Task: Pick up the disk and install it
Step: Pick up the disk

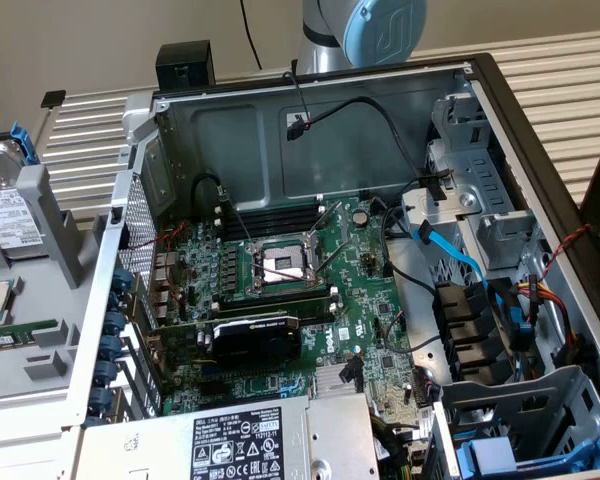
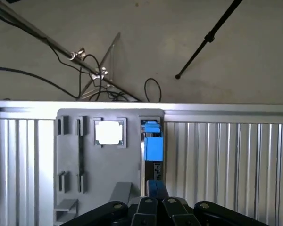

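The disk (image 1: 2, 215) stands in a grey holder (image 1: 50, 220) at the exterior view's left edge. It is silver with a white barcode label and a blue frame on its upper corner. In the wrist view the disk (image 2: 153, 147) stands edge-on in a slot of the same holder (image 2: 70, 155), its blue frame showing. My gripper (image 2: 155, 205) hangs in front of that slot. Its black fingers are shut together with nothing between them. The arm's blue joint (image 1: 380, 25) sits behind the open computer case (image 1: 310, 125).
The case holds a motherboard (image 1: 280, 265), loose cables and a grey power-supply box (image 1: 240, 445). A bay with a blue carrier (image 1: 500, 455) sits at its near right corner. A square processor chip (image 2: 108, 132) and a memory stick (image 1: 10, 338) rest in the holder.
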